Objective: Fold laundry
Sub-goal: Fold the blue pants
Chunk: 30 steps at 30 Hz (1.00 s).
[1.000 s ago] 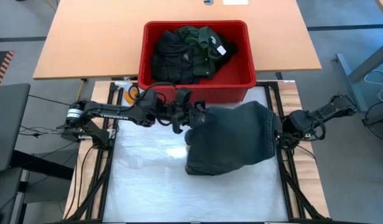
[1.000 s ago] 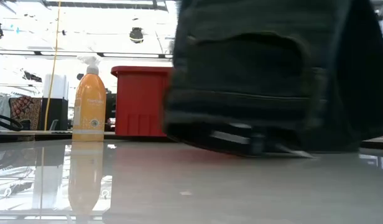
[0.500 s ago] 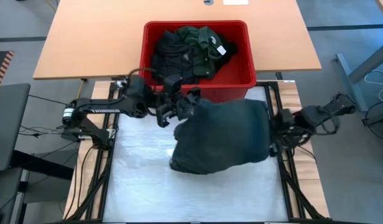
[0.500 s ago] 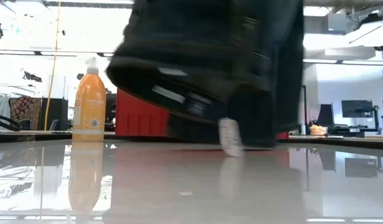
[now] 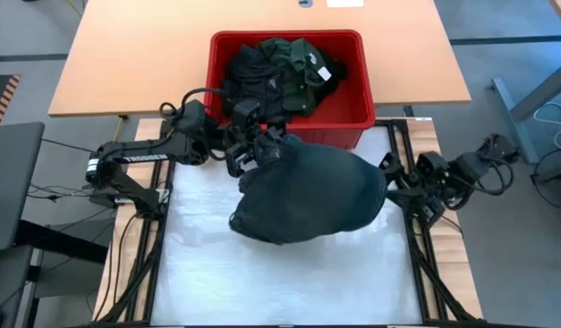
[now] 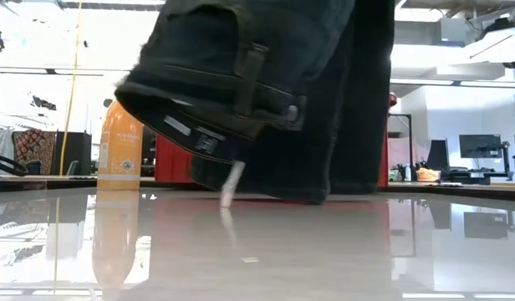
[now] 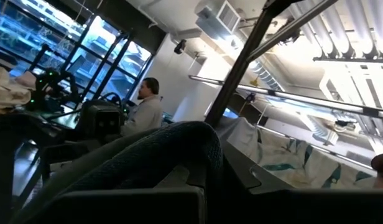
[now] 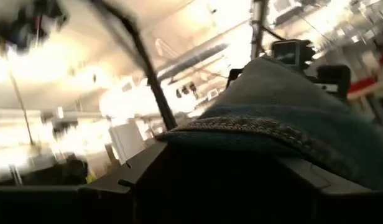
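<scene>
Just in front of the red basket (image 5: 221, 87), the left pincer (image 5: 253, 150) is clenching one end of the dark jeans (image 5: 308, 191), dangling them over the table (image 5: 208, 273) to spread out. The right pincer (image 5: 396, 187), beside the far edge, looks released. More laundry (image 5: 276, 73) is waiting in the basket.

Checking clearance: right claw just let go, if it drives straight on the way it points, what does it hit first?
Most likely the dark jeans: the right claw points toward the table's middle, right at the pile's edge. Exact height unclear.
</scene>
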Tool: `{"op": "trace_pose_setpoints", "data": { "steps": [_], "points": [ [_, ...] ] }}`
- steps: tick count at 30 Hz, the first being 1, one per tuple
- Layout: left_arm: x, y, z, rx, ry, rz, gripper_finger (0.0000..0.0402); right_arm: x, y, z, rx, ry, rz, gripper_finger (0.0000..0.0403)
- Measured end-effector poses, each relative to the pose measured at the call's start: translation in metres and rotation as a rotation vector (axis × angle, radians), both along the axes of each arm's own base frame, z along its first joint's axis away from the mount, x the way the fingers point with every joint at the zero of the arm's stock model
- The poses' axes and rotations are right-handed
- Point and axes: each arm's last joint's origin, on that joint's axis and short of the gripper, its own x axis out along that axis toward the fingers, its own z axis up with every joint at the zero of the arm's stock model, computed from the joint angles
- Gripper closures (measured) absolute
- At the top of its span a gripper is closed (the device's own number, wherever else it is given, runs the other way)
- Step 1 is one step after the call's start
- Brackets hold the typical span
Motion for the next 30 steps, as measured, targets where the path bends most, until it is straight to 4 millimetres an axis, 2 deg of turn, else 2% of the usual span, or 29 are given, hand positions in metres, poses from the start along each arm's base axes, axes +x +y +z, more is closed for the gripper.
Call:
{"op": "trace_pose_setpoints", "data": {
  "steps": [3, 6, 13, 17, 23, 30],
  "points": [
    [-0.001, 0.005, 0.000, 0.001, 0.006, -0.012, 0.0401, 0.001, 0.000, 0.001, 0.094, -0.007, 0.043, 0.0148],
    [-0.004, 0.009, 0.002, 0.017, 0.004, -0.023, 0.0401, 0.001, 0.003, 0.000, 0.119, 0.008, 0.074, 0.0148],
    [-0.026, 0.014, 0.016, 0.068, -0.029, -0.009, 0.0401, -0.004, 0.004, 0.002, 0.197, 0.011, 0.058, 0.0148],
    [-0.032, 0.012, 0.018, 0.089, -0.014, 0.003, 0.0401, -0.004, 0.004, 0.002, 0.278, 0.008, 0.053, 0.0148],
    [-0.034, 0.012, 0.019, 0.087, -0.002, 0.012, 0.0401, 0.008, 0.011, 0.003, 0.398, -0.034, 0.074, 0.0148],
    [-0.032, 0.012, 0.015, 0.088, 0.041, 0.011, 0.0401, 0.029, 0.027, -0.010, 0.534, 0.032, 0.122, 0.0148]
  ]
}}
